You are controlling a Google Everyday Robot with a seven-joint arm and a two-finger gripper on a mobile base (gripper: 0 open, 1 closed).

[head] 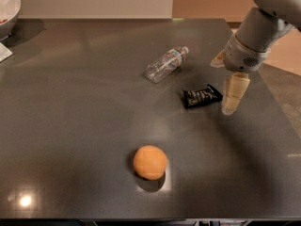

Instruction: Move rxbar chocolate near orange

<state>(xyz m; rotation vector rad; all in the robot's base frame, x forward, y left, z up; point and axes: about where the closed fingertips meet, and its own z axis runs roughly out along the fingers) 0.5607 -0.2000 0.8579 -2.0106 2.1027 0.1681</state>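
The rxbar chocolate [201, 96], a small flat black wrapper bar with pale lettering, lies on the dark table [70, 117] right of centre. The orange [150, 162] sits nearer the front edge, well below and left of the bar. My gripper [231, 98] hangs from the arm at the right, just right of the bar and apart from it, with its pale fingers pointing down at the table.
A clear plastic bottle [166, 64] lies on its side behind and left of the bar. A white bowl [7, 8] stands at the back left corner. The table's right edge runs close to the gripper.
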